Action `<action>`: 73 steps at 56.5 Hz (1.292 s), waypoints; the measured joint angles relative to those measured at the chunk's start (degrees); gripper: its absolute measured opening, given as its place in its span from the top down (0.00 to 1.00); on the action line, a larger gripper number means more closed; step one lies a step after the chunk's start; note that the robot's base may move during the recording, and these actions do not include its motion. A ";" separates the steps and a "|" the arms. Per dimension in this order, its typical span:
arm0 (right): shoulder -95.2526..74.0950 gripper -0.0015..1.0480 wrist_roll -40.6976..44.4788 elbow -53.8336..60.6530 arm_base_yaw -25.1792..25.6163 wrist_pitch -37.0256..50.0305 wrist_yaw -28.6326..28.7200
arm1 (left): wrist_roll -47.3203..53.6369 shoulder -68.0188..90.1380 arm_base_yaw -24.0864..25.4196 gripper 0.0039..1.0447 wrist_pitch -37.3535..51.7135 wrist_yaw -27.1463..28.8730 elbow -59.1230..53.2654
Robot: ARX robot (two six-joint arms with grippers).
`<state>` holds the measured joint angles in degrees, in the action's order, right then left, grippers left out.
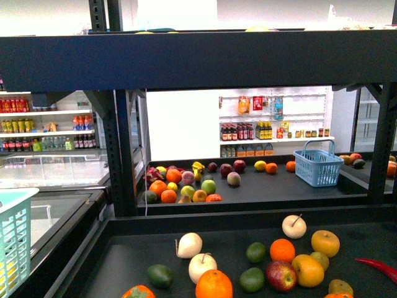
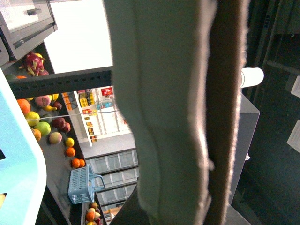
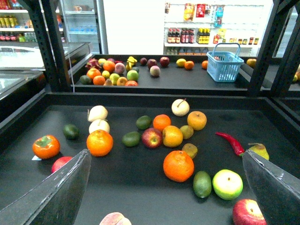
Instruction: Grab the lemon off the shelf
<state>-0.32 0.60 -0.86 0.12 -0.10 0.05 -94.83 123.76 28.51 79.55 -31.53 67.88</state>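
Right gripper jaws spread wide, empty; left gripper jaws closed.

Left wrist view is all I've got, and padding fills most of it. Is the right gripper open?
Observer: Yes. In the right wrist view the right gripper is open, with its fingers wide apart and nothing between them.
Operator: Where's the lemon?
Observer: The lemon lies on the near deck of the shelf, right beside a red apple.
Operator: Is anything in the way?
Observer: An orange sits on the gripper's side of the lemon, close in front of it.
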 joint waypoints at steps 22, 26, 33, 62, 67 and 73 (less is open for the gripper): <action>0.00 0.07 0.00 0.00 0.00 0.00 0.00 | 0.59 -1.16 0.04 0.43 0.72 0.09 -0.61; 0.00 0.07 0.02 0.00 0.00 0.00 0.00 | 3.19 -2.45 0.35 0.31 -0.13 -0.09 -3.28; 0.07 0.07 0.02 0.00 0.00 0.00 0.04 | 7.26 -4.59 1.01 0.11 -4.07 0.02 -7.34; 0.07 0.07 0.02 0.00 0.00 0.00 0.00 | 17.62 -19.06 3.10 0.08 -24.00 2.71 -11.41; 0.07 0.07 0.02 0.00 0.00 0.00 0.00 | 23.02 -23.30 3.26 0.08 -32.00 3.78 -11.58; 0.07 0.07 0.02 0.00 0.00 0.00 -0.02 | 36.74 -31.12 3.26 0.08 -49.94 7.82 -11.58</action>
<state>-0.25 0.62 -0.86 0.12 -0.10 0.03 -58.08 92.64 31.77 29.61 -23.70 56.29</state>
